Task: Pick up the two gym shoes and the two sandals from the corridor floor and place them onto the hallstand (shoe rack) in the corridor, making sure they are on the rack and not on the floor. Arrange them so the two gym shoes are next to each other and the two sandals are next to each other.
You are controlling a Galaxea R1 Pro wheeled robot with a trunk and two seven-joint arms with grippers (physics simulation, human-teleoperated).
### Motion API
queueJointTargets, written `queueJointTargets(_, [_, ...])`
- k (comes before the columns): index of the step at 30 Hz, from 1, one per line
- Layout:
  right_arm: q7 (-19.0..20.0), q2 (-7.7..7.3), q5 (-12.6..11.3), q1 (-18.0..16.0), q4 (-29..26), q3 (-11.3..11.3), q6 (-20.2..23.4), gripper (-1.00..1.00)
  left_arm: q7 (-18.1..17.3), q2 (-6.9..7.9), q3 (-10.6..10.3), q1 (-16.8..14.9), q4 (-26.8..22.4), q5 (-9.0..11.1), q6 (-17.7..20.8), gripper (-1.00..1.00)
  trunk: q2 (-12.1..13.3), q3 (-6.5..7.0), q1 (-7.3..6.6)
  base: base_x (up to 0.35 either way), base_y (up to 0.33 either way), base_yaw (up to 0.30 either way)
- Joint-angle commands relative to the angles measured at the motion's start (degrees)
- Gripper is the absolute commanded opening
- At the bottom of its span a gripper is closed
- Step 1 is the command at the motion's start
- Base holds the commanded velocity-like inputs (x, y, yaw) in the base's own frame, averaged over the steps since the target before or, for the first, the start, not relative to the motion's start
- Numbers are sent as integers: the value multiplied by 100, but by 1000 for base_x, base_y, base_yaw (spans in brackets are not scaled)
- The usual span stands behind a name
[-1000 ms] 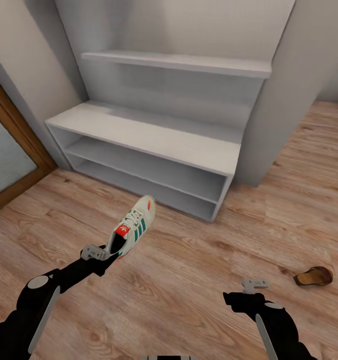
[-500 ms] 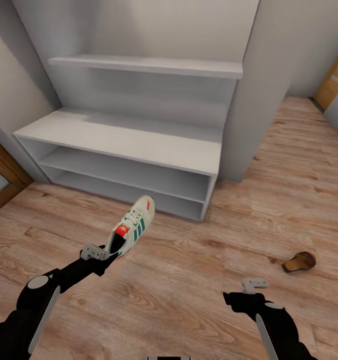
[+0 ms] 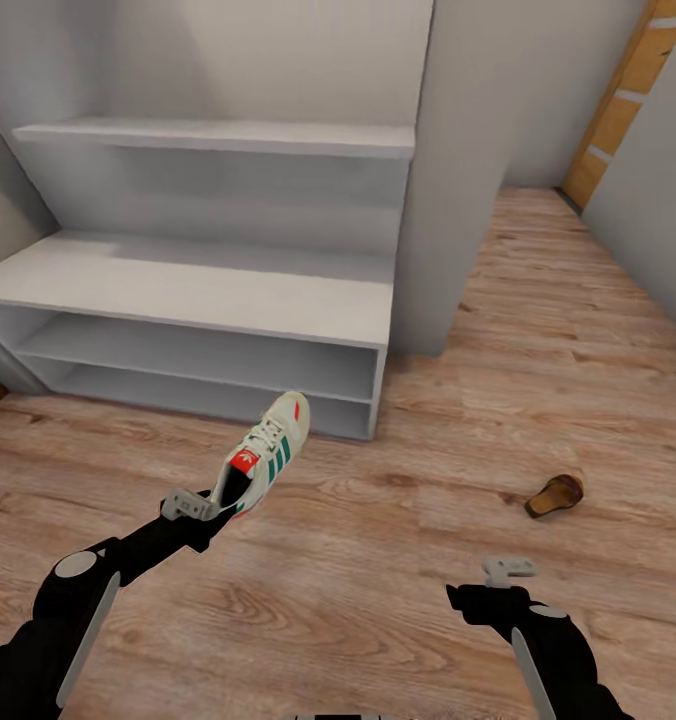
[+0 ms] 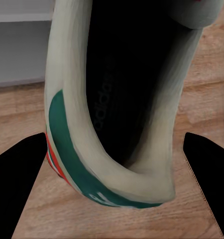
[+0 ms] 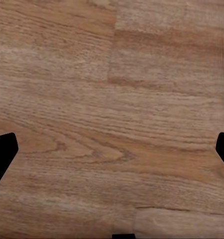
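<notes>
Wood-grain planks of the corridor floor (image 3: 398, 560) run across the lower part of the head view, light brown, up to grey-white walls and an orange-brown door frame (image 3: 618, 100) at the far right. Against the wall stands the shoe rack (image 3: 178, 290), a wide pale bench with two open shelf slots below its top and a wall shelf (image 3: 218, 135) above it; every level seen is bare. Out in front of the rack, the left gripper (image 3: 206, 508) holds a gym shoe (image 3: 266, 452) up off the floor, its fingers pinching the heel end so that the toe points up and away toward the rack's lower right corner. This cream-white shoe shows green side stripes, white laces and a red-orange tongue mark. From the left wrist view the shoe (image 4: 112, 114) is very close, its dark opening facing the camera, the green and red-orange heel trim low down, and the dark fingers (image 4: 15, 169) flanking it on either side. Right gripper (image 3: 508, 572) hangs over bare floor near the lower right of the head view, holding nothing; in the right wrist view its dark fingertips (image 5: 2, 149) sit at opposite edges over the planks (image 5: 112, 109), spread wide apart. One brown sandal (image 3: 555, 495) lies on the floor to the right of the rack, well apart from both grippers.
</notes>
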Motion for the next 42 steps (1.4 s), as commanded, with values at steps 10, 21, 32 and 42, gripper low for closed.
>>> queueJointTargets(10, [4,0,-4,-4,-5,2,28,100,-20,1,10,-1,-9,3,40,-100,-2,26,-1,171,35,-269])
queueJointTargets(21, [5,0,-4,-4,-5,1,28,100,-33,5,-6,-1,-9,3,40,-100,-2,58,-1,280,63,-269])
queueJointTargets(32, [7,-3,-2,-4,-5,1,28,100,-28,4,-76,-1,-9,-17,40,-100,-2,91,-1,16,2,-269])
queueJointTargets(42, [5,-1,-4,-4,-5,2,28,100,-27,2,-78,-1,-9,-15,40,-100,-2,121,-1,0,0,-269])
